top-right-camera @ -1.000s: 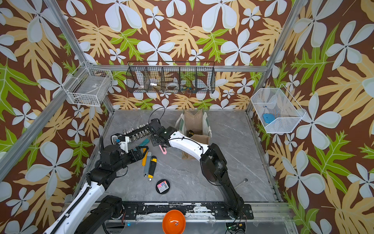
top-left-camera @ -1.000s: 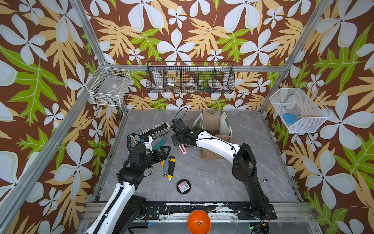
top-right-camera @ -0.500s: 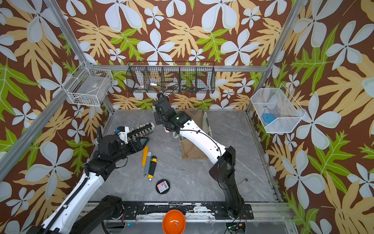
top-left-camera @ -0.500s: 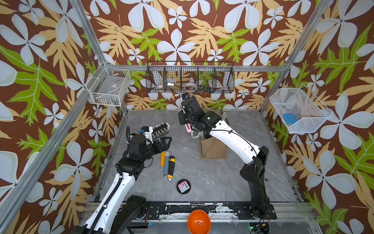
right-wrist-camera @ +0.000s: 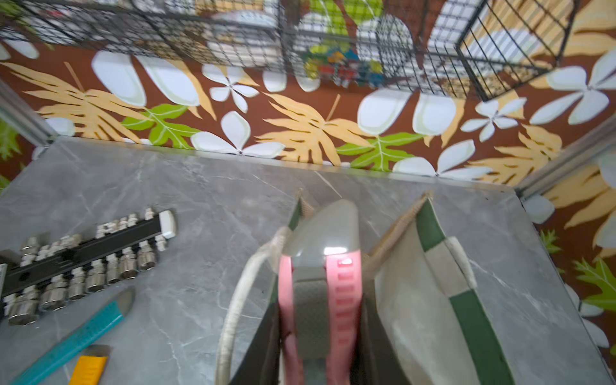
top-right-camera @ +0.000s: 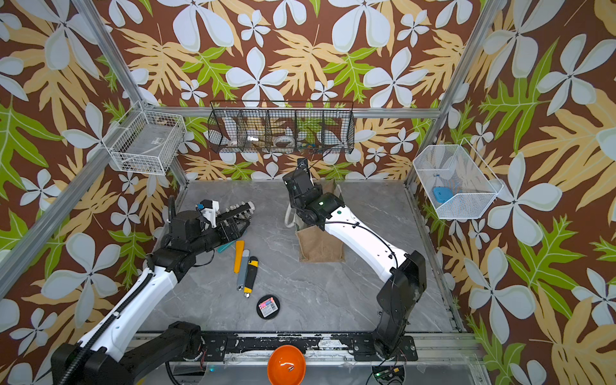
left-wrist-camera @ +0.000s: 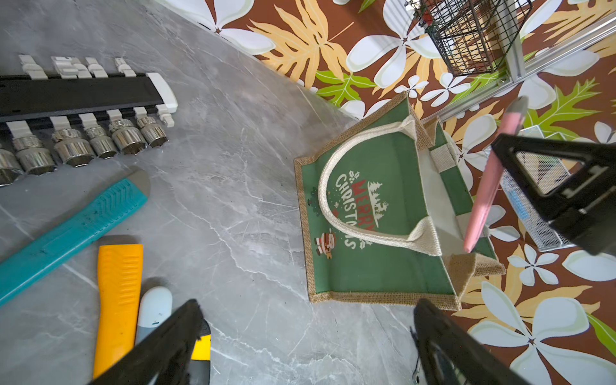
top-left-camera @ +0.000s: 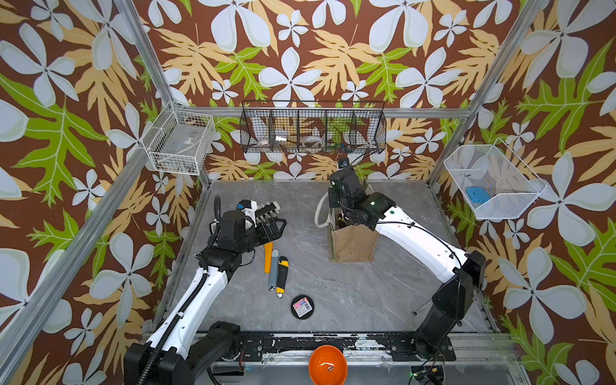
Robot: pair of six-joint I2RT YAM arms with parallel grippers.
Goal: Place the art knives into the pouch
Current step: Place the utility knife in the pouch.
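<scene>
The pouch [top-left-camera: 353, 243] [top-right-camera: 320, 246], a burlap tote with a green "Merry Christmas" front [left-wrist-camera: 383, 206], stands open at the table's right middle. My right gripper [right-wrist-camera: 320, 333] is shut on the pink art knife [right-wrist-camera: 343, 293] and hangs right over the pouch's mouth. In the left wrist view the art knife [left-wrist-camera: 486, 186] stands nearly upright, its lower end at the pouch's opening. In both top views the right gripper [top-left-camera: 340, 213] hides the knife. My left gripper [top-left-camera: 273, 230] [left-wrist-camera: 306, 333] is open and holds nothing, above the table to the left of the pouch.
A socket rail [top-left-camera: 266, 210] lies behind the left gripper, a teal cutter [left-wrist-camera: 73, 226] beside it. Orange [top-left-camera: 268, 256], grey [top-left-camera: 274, 268] and yellow-black [top-left-camera: 282, 273] cutters lie side by side, with a round black tin [top-left-camera: 302, 306] in front of them. Wire baskets [top-left-camera: 313, 130] hang on the walls.
My right arm has lifted the pink art knife from the table's left middle and swung it right, over the pouch. The left arm has risen and drawn slightly back.
</scene>
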